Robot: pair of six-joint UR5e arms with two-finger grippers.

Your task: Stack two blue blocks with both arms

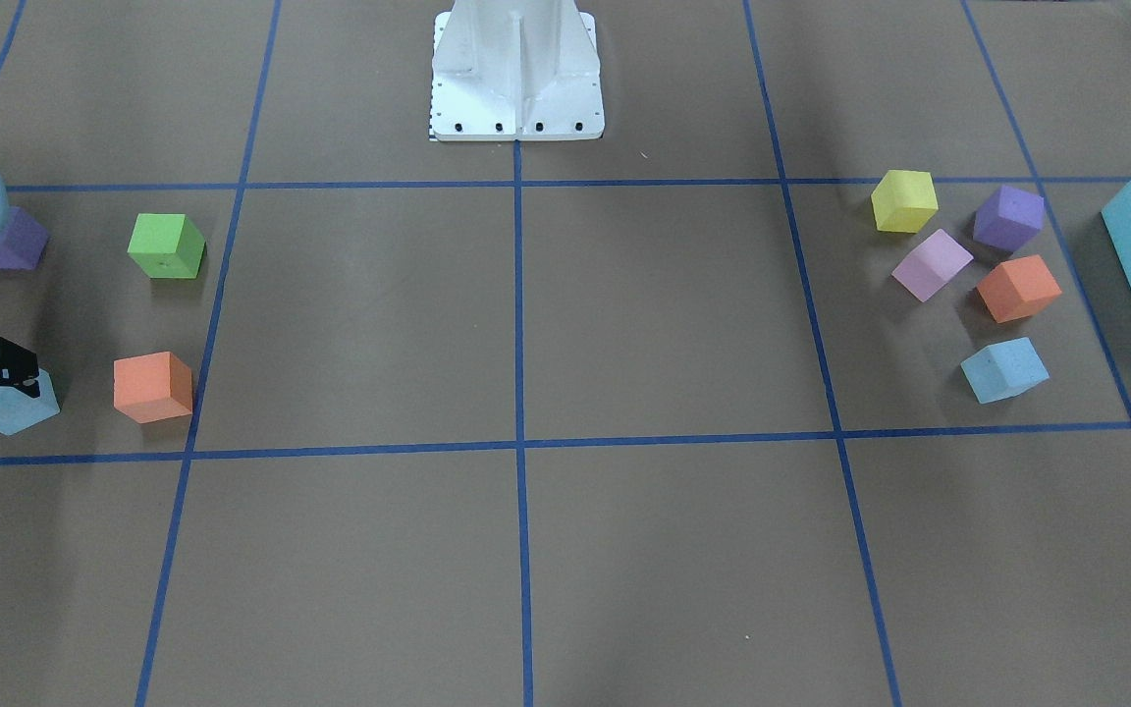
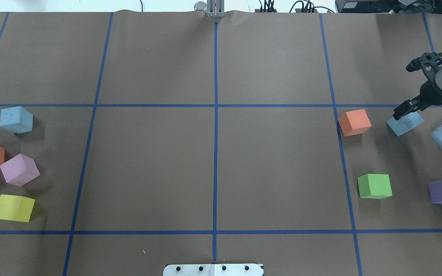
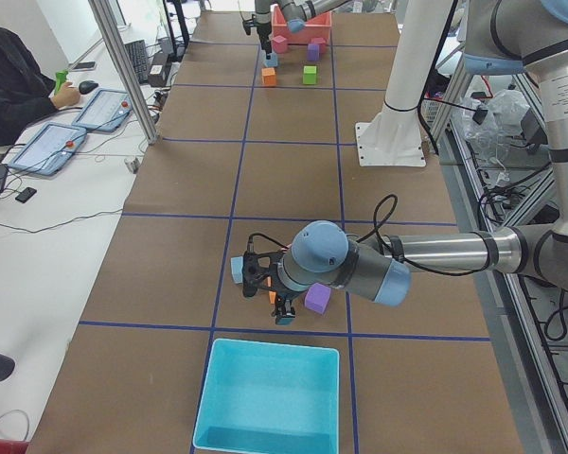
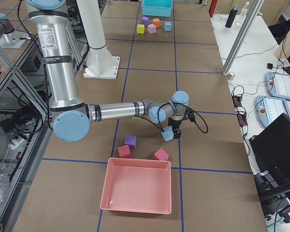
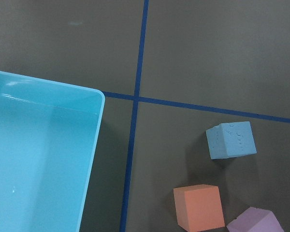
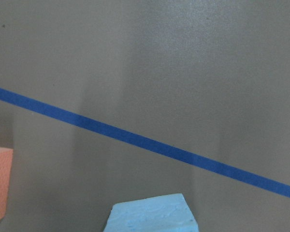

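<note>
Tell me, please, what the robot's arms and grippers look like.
Both arms are round silvery-grey metal tubes with light blue caps at the joints. The right arm carries dark printed lettering on its upper tube. A black cable loops beside the left arm near its wrist. The right gripper and left gripper are black, with two fingers.

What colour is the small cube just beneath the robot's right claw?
The cube is pale sky blue, clearest in the overhead view.
</note>
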